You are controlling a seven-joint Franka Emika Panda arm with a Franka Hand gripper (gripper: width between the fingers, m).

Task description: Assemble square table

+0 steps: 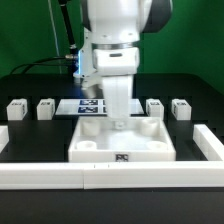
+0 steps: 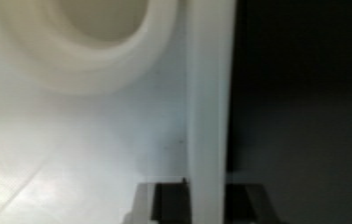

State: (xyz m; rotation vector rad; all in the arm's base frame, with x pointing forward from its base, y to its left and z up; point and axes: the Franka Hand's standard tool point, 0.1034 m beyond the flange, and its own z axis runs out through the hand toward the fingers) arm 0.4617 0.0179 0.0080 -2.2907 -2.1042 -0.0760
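The square table (image 1: 140,140) is a white slab with a raised rim and round corner sockets, lying flat in the middle of the black table. My gripper (image 1: 119,124) comes straight down onto its far rim. In the wrist view the thin rim (image 2: 205,100) runs between my two dark fingers (image 2: 169,203), and the gripper (image 2: 205,197) is shut on it. A round socket (image 2: 84,30) shows close by. Four short white legs stand in a row behind the slab: two on the exterior view's left (image 1: 17,109) (image 1: 46,107) and two on its right (image 1: 154,106) (image 1: 180,106).
The marker board (image 1: 90,104) lies flat behind the slab, partly hidden by my arm. A long low white border wall (image 1: 60,177) runs along the front, with side pieces at the right (image 1: 207,141) and left edges.
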